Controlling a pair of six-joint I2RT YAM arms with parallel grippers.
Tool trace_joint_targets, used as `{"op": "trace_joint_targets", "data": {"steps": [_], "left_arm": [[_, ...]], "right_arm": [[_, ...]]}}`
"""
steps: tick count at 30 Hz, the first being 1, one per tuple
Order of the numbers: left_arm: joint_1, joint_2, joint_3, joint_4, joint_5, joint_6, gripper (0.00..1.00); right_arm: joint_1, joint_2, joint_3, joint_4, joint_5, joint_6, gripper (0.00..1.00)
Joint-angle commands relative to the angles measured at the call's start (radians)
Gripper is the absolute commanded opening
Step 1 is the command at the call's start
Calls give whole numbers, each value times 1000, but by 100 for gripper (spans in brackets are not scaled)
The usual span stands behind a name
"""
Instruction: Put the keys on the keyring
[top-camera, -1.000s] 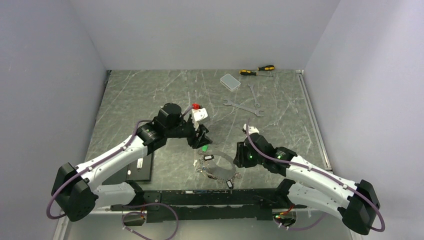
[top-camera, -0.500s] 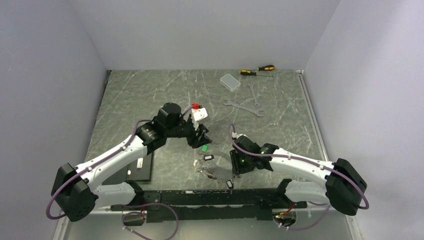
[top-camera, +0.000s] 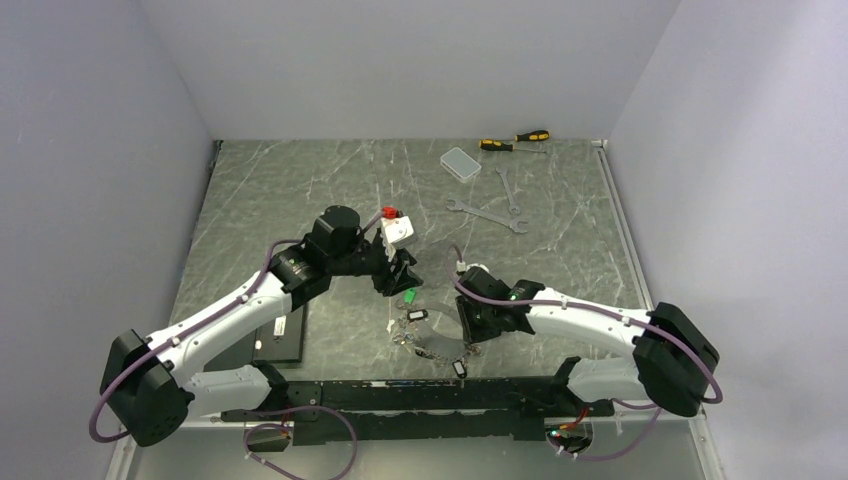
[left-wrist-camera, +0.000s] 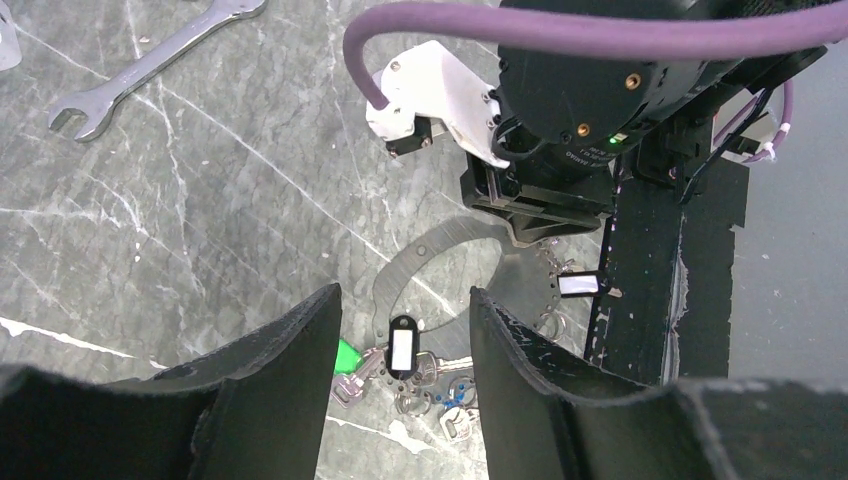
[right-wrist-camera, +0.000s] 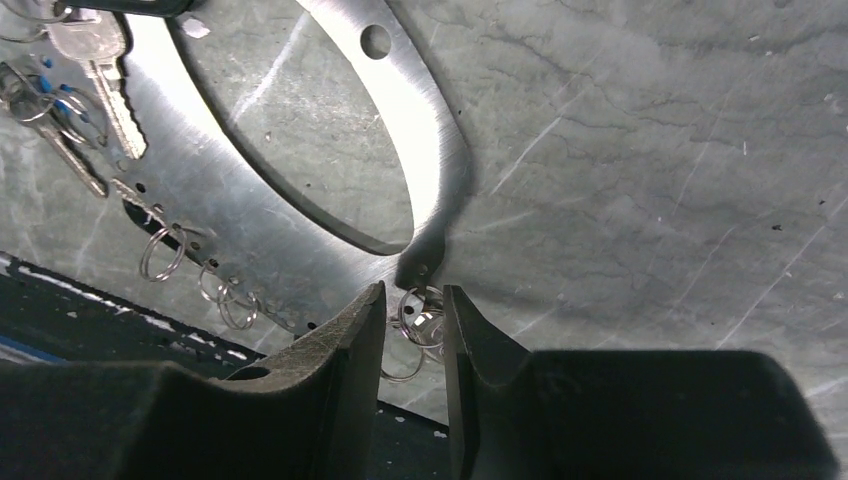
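Seen from overhead, my right hand (right-wrist-camera: 413, 300) sat at the keyring's (right-wrist-camera: 425, 120) 3 o'clock side, fingers narrowed around its small rings (right-wrist-camera: 420, 312) — pinching or not, I couldn't tell. The keys (left-wrist-camera: 400, 365) lay at its 9 o'clock, under my spread, empty left hand (left-wrist-camera: 405, 295) — the nearer one.

Bench (right-wrist-camera: 650, 150): grey-green marbled stone look, smooth, low sheen.
Keyring (right-wrist-camera: 420, 110): flat brushed metal, bright and reflective.
Keys (left-wrist-camera: 401, 350): silver metal, dull shine; heads of glossy black and green plastic.
Right pincer (right-wrist-camera: 413, 300): black, matt, grainy fingers (right-wrist-camera: 330, 370).
Wrench (left-wrist-camera: 150, 65): satin silver metal.
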Motion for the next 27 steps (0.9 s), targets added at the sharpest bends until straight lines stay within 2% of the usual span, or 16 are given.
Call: {"op": "trace_joint_targets", "data": {"steps": [1, 7, 12, 17, 27], "left_arm": [[-4, -24, 42, 6, 5, 14, 54], [-4, -25, 41, 6, 6, 16, 54], [-5, -28, 42, 5, 6, 17, 54], [-5, -31, 42, 5, 7, 19, 53], [-5, -48, 34, 17, 36, 26, 53]], "right_arm": [[10, 20, 41, -6, 25, -8, 30], [16, 26, 41, -16, 28, -5, 23], [22, 50, 48, -17, 26, -8, 0], [29, 35, 55, -16, 36, -10, 0], [29, -158, 183, -41, 135, -6, 0]]}}
